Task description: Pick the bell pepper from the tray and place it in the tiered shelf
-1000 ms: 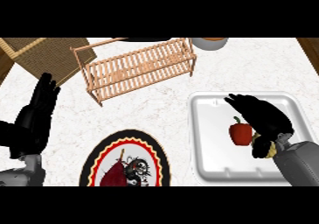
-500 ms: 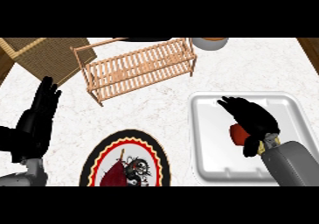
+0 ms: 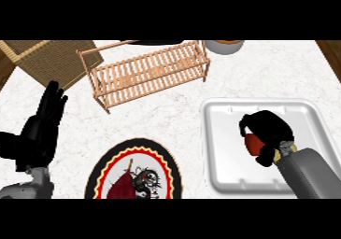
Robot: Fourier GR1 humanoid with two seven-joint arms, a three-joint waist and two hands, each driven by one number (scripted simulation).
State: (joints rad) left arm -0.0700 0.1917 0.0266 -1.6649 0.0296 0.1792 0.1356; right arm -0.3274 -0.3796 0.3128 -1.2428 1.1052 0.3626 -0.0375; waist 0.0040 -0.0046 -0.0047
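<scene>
Landmark: white moulded tray (image 3: 224, 161), squarish, with rounded corners and a raised rim.
Inside tray, near the centre: smooth red pepper (image 3: 252, 143), mostly covered by black right hand (image 3: 271, 128), fingers curled and clamped round it.
Up and left of tray: pale wooden shelf (image 3: 148, 70), slatted.
Left of tray: round plate (image 3: 107, 161), black rim, red-and-yellow scalloped band.
Far left of tray: left hand (image 3: 38, 133), fingers straight, together, pointing up.
Beneath tray: white marbled counter (image 3: 269, 74).
</scene>
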